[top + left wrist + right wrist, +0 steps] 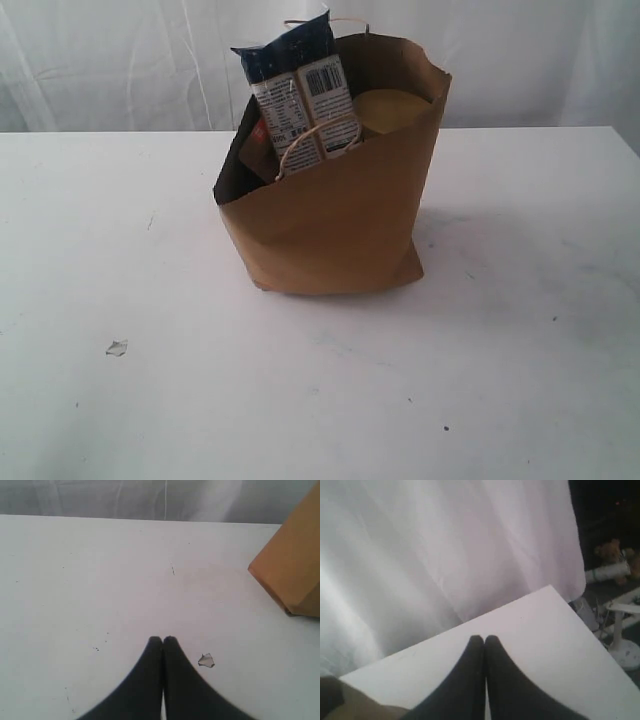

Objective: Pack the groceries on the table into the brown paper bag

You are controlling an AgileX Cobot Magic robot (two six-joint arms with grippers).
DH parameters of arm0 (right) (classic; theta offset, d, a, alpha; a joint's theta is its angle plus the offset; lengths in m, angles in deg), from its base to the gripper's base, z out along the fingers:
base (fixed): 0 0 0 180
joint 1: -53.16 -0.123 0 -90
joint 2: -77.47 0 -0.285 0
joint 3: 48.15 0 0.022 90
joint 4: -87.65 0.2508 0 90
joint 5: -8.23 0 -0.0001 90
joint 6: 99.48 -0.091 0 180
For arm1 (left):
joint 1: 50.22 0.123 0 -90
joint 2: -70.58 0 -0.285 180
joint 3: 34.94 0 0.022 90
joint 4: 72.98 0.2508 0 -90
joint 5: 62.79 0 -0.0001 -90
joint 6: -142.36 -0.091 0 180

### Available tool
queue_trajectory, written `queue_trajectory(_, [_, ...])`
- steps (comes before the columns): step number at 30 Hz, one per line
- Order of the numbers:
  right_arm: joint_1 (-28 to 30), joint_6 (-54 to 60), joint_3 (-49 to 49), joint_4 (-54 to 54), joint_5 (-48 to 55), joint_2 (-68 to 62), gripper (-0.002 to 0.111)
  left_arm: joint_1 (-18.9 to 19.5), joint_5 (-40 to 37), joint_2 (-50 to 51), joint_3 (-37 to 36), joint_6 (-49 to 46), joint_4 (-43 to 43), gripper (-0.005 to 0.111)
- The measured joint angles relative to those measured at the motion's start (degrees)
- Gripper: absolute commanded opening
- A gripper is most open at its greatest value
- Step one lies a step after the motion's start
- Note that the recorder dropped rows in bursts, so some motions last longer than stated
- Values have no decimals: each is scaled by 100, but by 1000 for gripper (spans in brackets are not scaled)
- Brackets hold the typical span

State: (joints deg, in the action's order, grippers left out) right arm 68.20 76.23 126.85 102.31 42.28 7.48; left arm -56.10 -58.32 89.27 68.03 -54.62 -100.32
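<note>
From the far camera, the brown paper bag stands in the middle of the table, leaning a bit. Its wall hides most of what is inside. The long blue-white packet pokes out of the top. Beside it I see only the yellow top of the big gold-lidded clear jar. A bit of something orange shows under the packet, but I cannot tell what it is. My arms are out of this picture. A small white scrap lies on the table, well apart from the bag. From my left wrist, my left claw is closed tight with nothing in it. It hangs over the table, near the scrap. Only one corner of the bag shows, cut off at the edge. From my right wrist, my right claw is closed tight too and holds nothing. It points over a table corner toward the white curtain. A brown shape at the edge is too blurry to name.
</note>
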Motion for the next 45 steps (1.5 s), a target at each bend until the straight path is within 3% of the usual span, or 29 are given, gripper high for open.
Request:
queue_trajectory(8, [-897,1739,-915,19,-555,1688,0,0,0,0,0,0,0,0])
queue_trajectory(20, [-933,1951,-1020,7,-435,3056,0,0,0,0,0,0,0,0])
queue_trajectory(25, [-933,2142,-1020,-141,-906,3219,0,0,0,0,0,0,0,0])
queue_trajectory(35, [-933,2182,-2310,-324,-4329,3661,0,0,0,0,0,0,0,0])
queue_trajectory(38, [-933,2182,-3663,-615,-6669,4303,0,0,0,0,0,0,0,0])
queue_trajectory(40, [-933,2182,-4475,-665,-7666,4868,0,0,0,0,0,0,0,0])
queue_trajectory(43, [-933,2182,-5416,-796,-7712,5744,0,0,0,0,0,0,0,0])
queue_trajectory(45, [-933,2182,-6143,-1096,-7050,6187,0,0,0,0,0,0,0,0])
